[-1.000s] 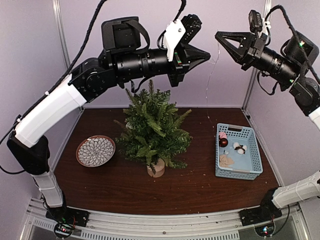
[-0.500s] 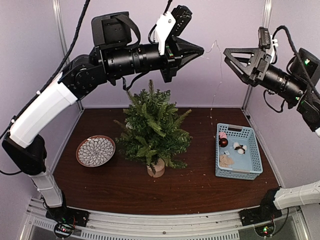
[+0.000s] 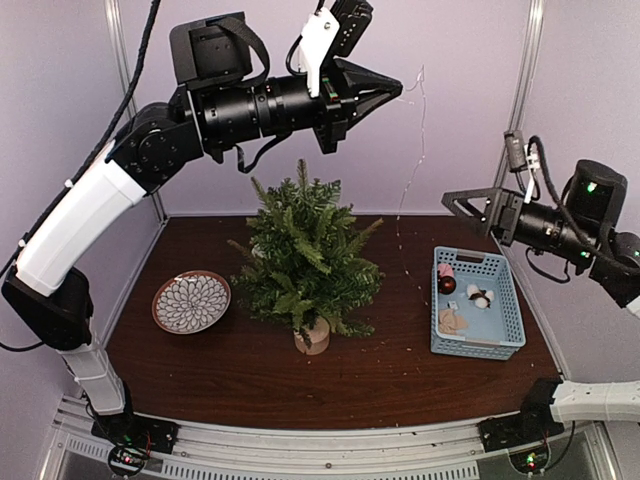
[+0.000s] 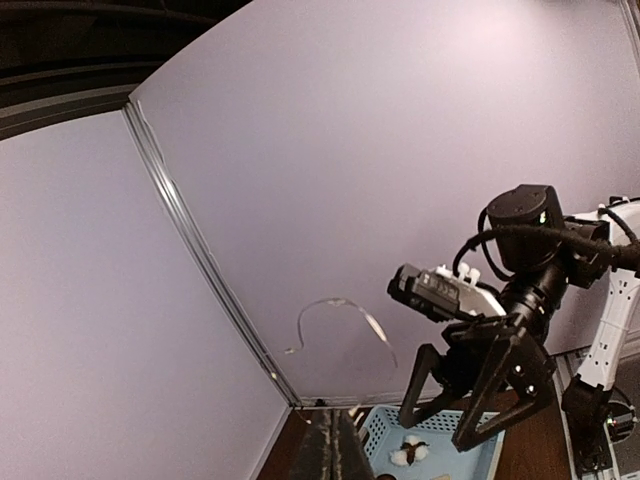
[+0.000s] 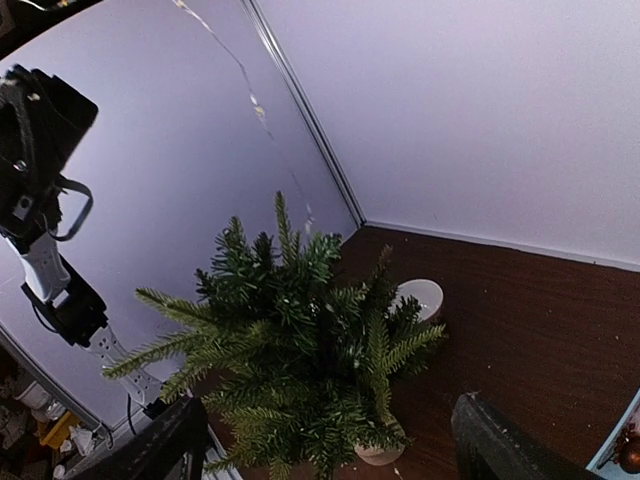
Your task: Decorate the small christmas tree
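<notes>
The small christmas tree (image 3: 305, 255) stands bare on its wooden stump mid-table; the right wrist view shows it from above (image 5: 300, 350). High above and right of its top, my left gripper (image 3: 399, 92) is shut on a thin light string (image 3: 412, 150) that dangles toward the table. In the left wrist view the shut fingers (image 4: 333, 455) sit at the bottom edge, with the string looping above (image 4: 340, 305). My right gripper (image 3: 468, 218) hangs open and empty to the right of the tree, above the basket. Its spread jaws (image 5: 330, 403) frame the tree.
A blue basket (image 3: 505, 300) at the right holds a red ball (image 3: 447, 285), cotton tufts (image 3: 480, 296) and a beige piece (image 3: 453, 320). A patterned plate (image 3: 191, 301) lies left of the tree. Purple walls enclose the table on three sides.
My right gripper opened, let go of the light string and dropped down and to the right. My left gripper rose slightly, keeping the string, which now hangs free.
</notes>
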You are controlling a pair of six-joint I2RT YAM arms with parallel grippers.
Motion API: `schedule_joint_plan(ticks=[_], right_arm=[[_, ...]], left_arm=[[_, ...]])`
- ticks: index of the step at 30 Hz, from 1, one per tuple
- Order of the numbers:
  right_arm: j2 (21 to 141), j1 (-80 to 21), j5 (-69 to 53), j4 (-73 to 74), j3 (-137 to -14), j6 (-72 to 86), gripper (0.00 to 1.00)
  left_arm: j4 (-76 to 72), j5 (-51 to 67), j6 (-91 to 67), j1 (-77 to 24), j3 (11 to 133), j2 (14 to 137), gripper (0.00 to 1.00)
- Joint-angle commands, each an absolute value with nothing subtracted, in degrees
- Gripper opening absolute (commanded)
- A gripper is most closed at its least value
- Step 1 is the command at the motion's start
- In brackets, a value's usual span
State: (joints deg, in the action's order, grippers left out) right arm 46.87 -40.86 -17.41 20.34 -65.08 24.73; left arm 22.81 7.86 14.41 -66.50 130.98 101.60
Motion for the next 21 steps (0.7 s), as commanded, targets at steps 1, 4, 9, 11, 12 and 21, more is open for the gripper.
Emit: schedule_joint_plan(ticks=[1, 4, 9, 11, 12, 21], right_arm=[[46.59, -41.13, -16.5, 19.87, -59.81, 22.04, 0.87], [46.63, -41.13, -16.73, 17.32, -55.81, 21.82, 0.82], [48.0, -41.13, -17.5, 14.09, -51.77, 21.48, 0.75], [48.83, -41.13, -17.63, 13.01, -50.71, 21.26, 0.73], [49.19, -41.13, -17.53, 12.21, -50.3, 21.27, 0.72], [53.28, -41.13, -20.36, 6.68, -48.52, 20.65, 0.59]], left_arm=[[21.88, 7.6, 14.06, -66.86, 133.1, 100.24, 0.0], [21.75, 7.63, 14.15, -66.88, 133.15, 100.28, 0.0], [21.93, 7.27, 14.47, -66.88, 133.12, 100.26, 0.0], [21.88, 7.25, 14.65, -66.88, 133.05, 100.22, 0.0], [21.87, 7.14, 14.74, -66.87, 133.06, 100.21, 0.0], [21.56, 6.71, 15.68, -66.79, 133.07, 100.11, 0.0]])
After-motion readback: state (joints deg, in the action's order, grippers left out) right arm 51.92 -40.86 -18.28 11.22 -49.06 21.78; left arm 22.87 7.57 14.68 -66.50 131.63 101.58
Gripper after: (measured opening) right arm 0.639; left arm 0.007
